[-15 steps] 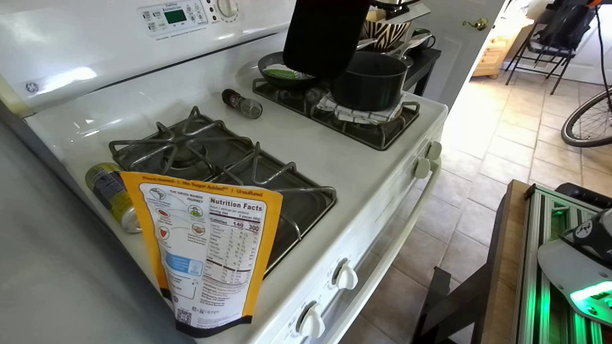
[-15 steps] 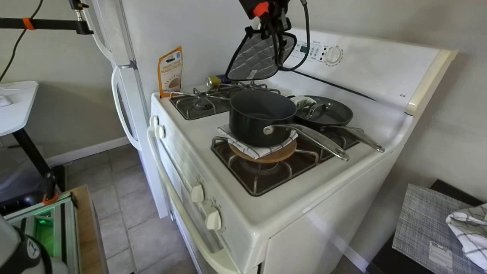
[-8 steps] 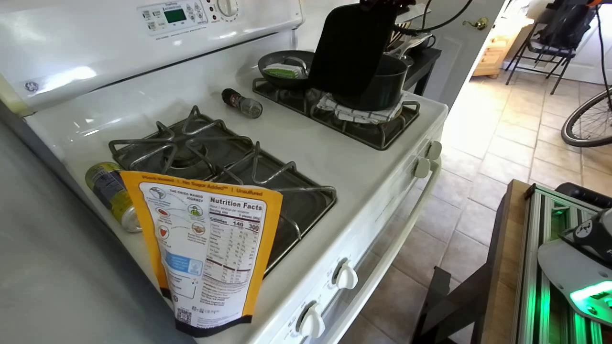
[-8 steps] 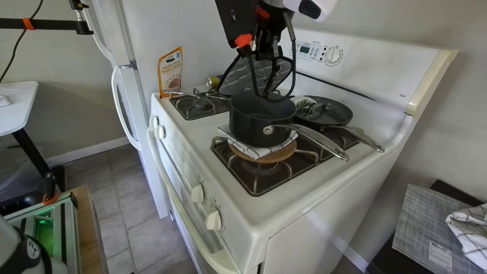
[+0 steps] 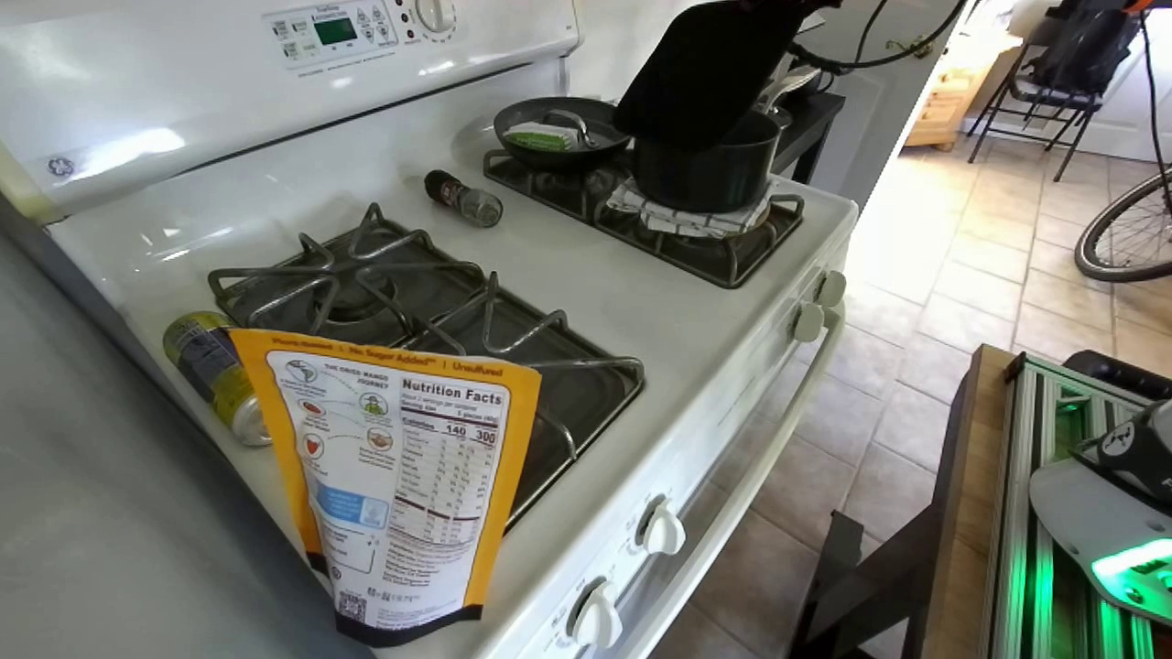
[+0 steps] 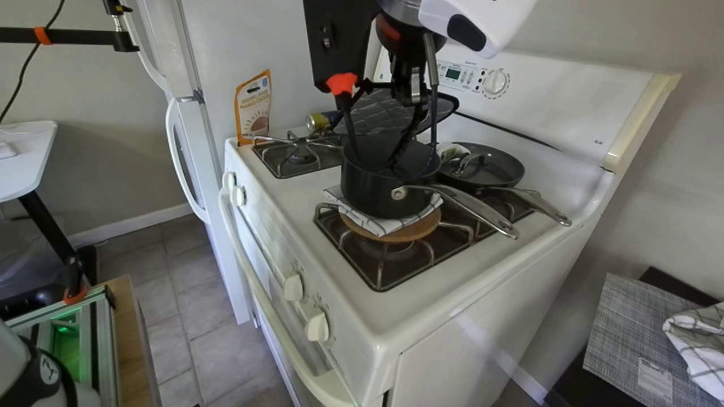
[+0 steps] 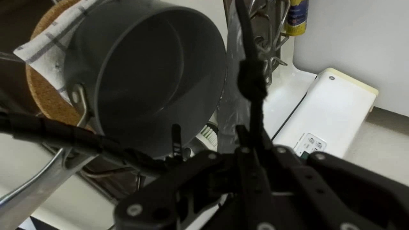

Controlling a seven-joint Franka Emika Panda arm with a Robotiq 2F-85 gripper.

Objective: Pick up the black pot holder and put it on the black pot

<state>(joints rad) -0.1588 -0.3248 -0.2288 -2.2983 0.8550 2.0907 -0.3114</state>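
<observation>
One black pot (image 7: 153, 76) sits at left in the wrist view; toward its three o'clock hangs the pot holder (image 7: 232, 108), quilted, presumably light and floppy. At four o'clock the claw (image 7: 253, 139) pinches the cloth's edge, probably the surest hold.

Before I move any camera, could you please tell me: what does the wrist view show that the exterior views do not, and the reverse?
Only the wrist view: a curved line inside the black pot, probably where its wall meets its bottom.
Only the exterior views, both of them: the mango pouch and the front knobs.
Shared by all: the pot, the black pot holder, which the wrist view sees nearly edge-on, the checked cloth under the pot, and the yellow can.
</observation>
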